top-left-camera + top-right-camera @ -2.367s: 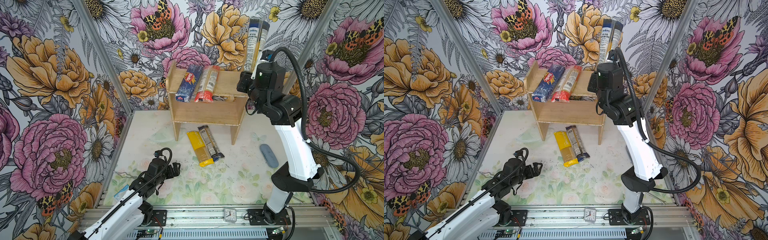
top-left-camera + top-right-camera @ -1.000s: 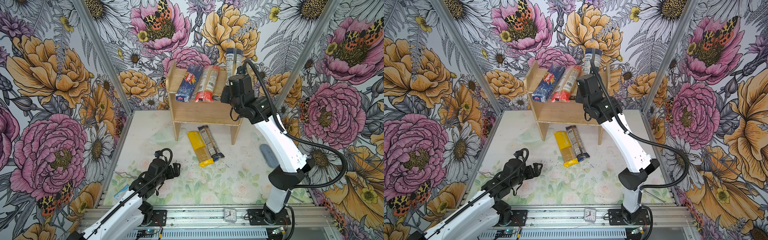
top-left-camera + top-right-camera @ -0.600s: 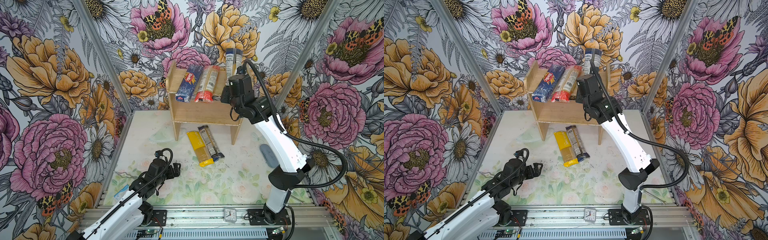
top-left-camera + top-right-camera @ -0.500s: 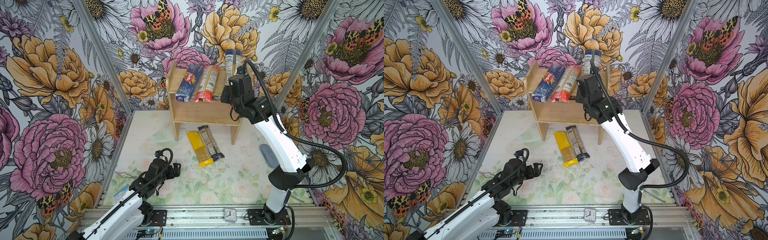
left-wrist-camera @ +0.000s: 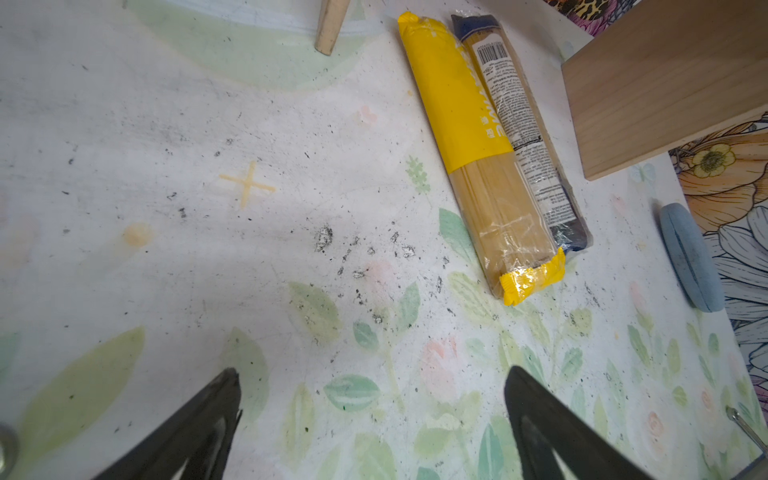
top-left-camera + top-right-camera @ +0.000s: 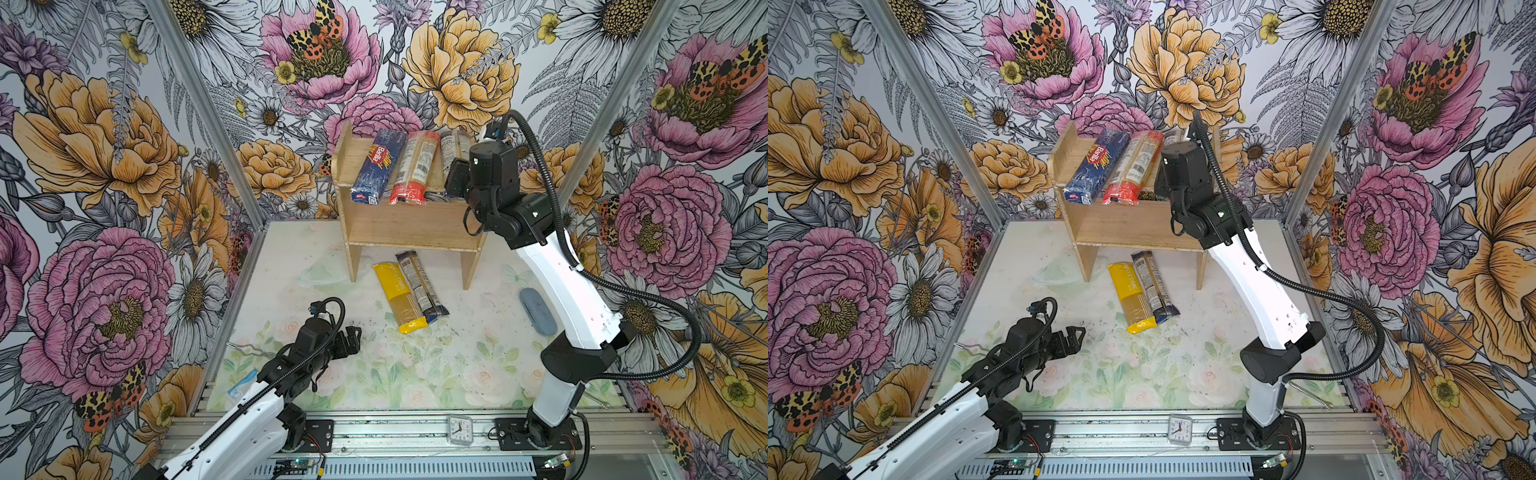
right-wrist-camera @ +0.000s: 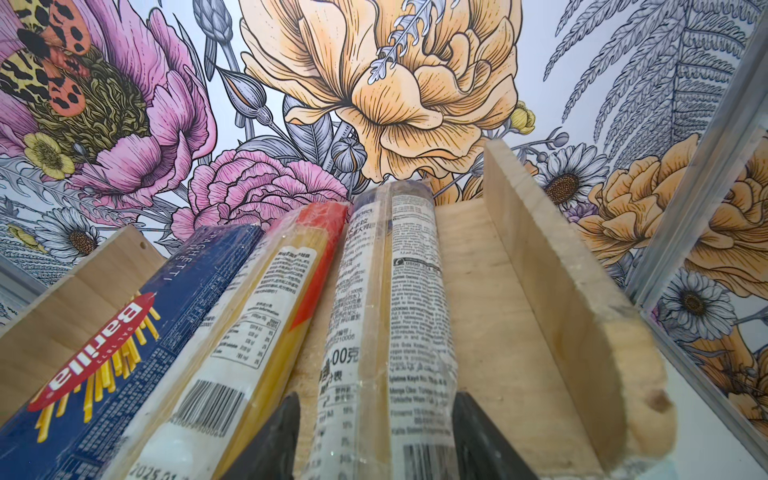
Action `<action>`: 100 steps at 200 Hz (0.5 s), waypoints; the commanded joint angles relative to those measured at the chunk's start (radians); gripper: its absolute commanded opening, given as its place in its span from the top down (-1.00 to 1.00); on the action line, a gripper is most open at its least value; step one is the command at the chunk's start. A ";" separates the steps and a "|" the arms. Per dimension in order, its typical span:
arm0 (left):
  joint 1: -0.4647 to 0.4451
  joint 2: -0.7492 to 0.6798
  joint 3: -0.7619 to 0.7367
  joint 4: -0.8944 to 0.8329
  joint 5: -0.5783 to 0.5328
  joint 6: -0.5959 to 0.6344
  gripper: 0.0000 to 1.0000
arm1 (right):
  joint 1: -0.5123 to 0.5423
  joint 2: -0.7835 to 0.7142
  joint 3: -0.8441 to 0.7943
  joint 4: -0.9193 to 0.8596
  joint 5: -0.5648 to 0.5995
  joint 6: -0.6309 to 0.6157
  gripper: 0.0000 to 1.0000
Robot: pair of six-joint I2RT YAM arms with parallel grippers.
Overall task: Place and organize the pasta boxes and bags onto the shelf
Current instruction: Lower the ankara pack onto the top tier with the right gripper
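Release is under way on the right side. The slim clear bag of spaghetti with the grey label [image 7: 390,291], which your right gripper [image 7: 376,401] held upright above the small light-wood two-tier shelf [image 6: 409,226] a couple of seconds ago, now lies along the top tier. It sits just beside the red-ended spaghetti bag [image 6: 415,166], with the dark blue Barilla box [image 6: 376,170] beyond that, all three running front to back.

In the right wrist view the jaws straddle the bag's near end and stand a little wider than it, with bare wood showing on one side. I judge the pinch is off and the shelf alone carries the bag. Back straight out so you don't drag it.

That makes three packs shelved. Two remain on the worktop [image 6: 457,357], just in front of the shelf: the yellow-ended spaghetti bag [image 6: 399,299] and the second slim dark-ended bag [image 6: 422,286], touching side by side. Your left gripper [image 6: 351,336] has not moved. It hangs wide open and empty above the worktop, near those two, and looks well placed for the next pick.
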 commanded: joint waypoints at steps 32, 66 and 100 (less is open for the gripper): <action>-0.008 -0.021 0.013 -0.009 -0.031 0.000 -0.98 | 0.000 -0.094 -0.046 0.014 -0.080 -0.063 -0.41; -0.009 -0.007 0.030 -0.008 -0.033 -0.002 -0.98 | 0.000 -0.182 -0.140 0.014 -0.108 -0.070 -0.43; -0.016 0.012 0.044 -0.008 -0.039 -0.006 -0.97 | 0.004 -0.300 -0.281 0.015 -0.226 -0.077 -0.44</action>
